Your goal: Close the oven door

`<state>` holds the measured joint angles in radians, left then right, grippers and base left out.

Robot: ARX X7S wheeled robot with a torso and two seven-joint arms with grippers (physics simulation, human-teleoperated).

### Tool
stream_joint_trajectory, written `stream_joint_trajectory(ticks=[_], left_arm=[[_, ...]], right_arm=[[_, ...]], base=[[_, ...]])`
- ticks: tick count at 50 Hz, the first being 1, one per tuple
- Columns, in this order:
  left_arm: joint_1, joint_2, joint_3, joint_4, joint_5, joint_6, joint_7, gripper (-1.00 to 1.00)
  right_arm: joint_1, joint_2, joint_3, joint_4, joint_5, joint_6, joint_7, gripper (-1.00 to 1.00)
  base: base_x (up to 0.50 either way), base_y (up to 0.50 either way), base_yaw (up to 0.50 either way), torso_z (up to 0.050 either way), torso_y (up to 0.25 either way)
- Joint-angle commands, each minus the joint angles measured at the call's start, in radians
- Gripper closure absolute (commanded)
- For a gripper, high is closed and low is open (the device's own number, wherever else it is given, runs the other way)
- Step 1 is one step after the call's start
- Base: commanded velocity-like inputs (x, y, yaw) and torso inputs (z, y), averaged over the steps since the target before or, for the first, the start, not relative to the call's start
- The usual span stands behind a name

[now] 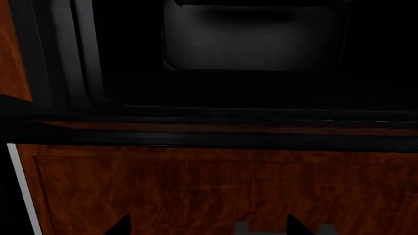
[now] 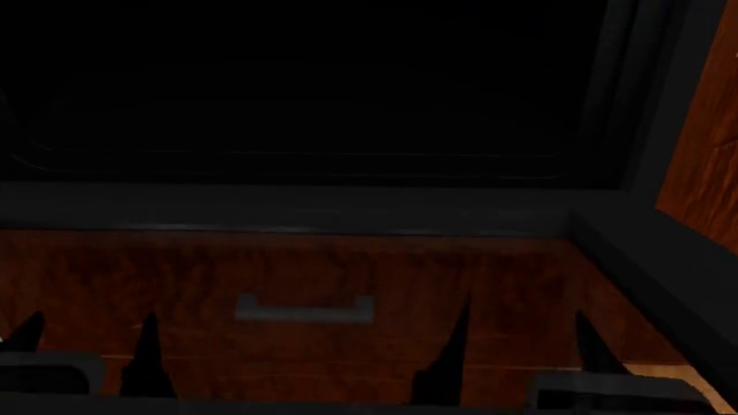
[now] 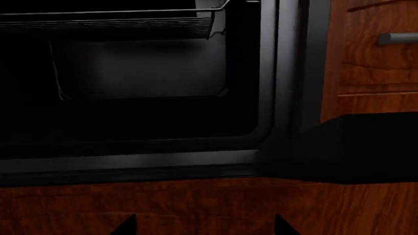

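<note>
The oven cavity [image 2: 300, 95] stands open and dark, with a wire rack [image 3: 111, 22] inside. A thick black panel [image 2: 663, 277] juts out toward me from the oven's right side and is seen edge-on. It looks like the oven door [image 3: 365, 147]; its window and handle do not show. My left gripper [image 2: 86, 350] and my right gripper [image 2: 524, 350] are both open and empty, low in front of the wooden drawer, below the oven opening. The left fingertips [image 1: 121, 226] and right fingertips [image 3: 127, 226] show spread wide apart.
A reddish-brown drawer [image 2: 173, 277] with a small grey handle [image 2: 303, 309] sits under the oven's grey lower frame [image 2: 289, 207]. Wooden cabinet fronts [image 3: 372, 63] flank the oven on the right, with a grey handle [image 3: 398, 37]. Another wood panel [image 1: 13, 49] is at the left.
</note>
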<state>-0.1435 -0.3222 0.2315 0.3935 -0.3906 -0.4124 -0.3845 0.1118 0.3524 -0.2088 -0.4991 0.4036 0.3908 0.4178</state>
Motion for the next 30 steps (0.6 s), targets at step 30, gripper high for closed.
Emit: stream_joint_trajectory(ticks=[30], left_arm=[[-1.001, 0.003, -0.113, -0.098, -0.264, -0.646, -0.115, -1.0]], right_arm=[[1.088, 0.094, 0.067, -0.084, 0.362, 0.833, 0.174, -1.0]], base=[[0.0, 0.0, 0.0, 0.0, 0.001]])
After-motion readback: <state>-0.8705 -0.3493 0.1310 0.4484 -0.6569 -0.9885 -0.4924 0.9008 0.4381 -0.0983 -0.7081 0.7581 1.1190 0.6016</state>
